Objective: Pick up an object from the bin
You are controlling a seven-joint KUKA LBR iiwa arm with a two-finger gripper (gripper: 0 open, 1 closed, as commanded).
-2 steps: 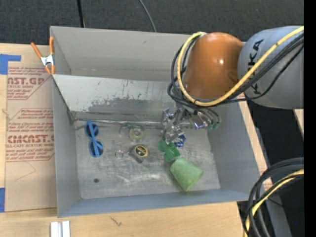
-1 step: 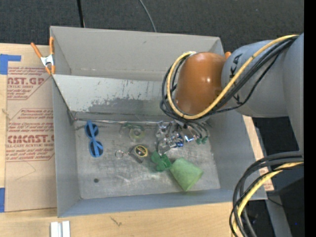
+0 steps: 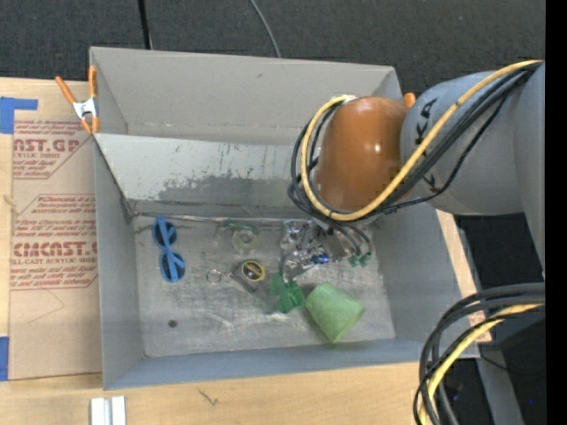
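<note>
1. The claw (image 3: pixel 301 253) hangs low over the floor of the grey bin (image 3: pixel 221 158), right of the middle, under the arm's orange cover (image 3: pixel 359 153).
2. From here I cannot tell whether the claw is spread or pressed together.
3. Nearest it lies a small dark green piece (image 3: pixel 285 297), just below, touching a pale green cup (image 3: pixel 334 311) lying on its side.
4. A round black-and-yellow thing (image 3: pixel 251 271) sits just left.
5. Blue glasses (image 3: pixel 168 251) lie well apart, far left.
</note>
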